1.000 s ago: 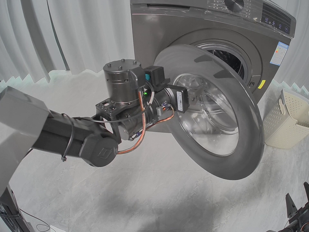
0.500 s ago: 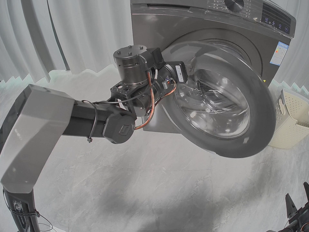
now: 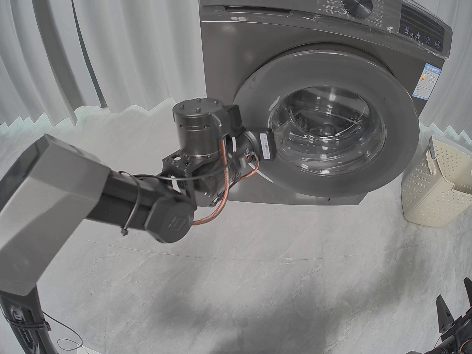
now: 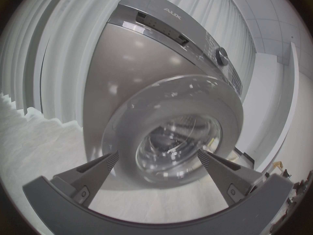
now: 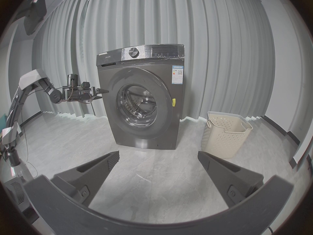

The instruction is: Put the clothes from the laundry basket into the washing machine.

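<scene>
Head view: washing machine point(image 3: 236, 50) ahead of you, round door point(image 3: 393, 124) shut against its front. Laundry basket point(image 3: 437, 188) on floor point(image 3: 246, 281), just right of machine.
Left wrist view: your left gripper point(image 4: 157, 154) spread wide, holding nothing, close before door. What lies behind door glass point(image 4: 182, 137), you cannot tell.
Right wrist view: right gripper point(image 5: 157, 155) likewise agape, empty, low over floor, well apart from machine and basket.
</scene>
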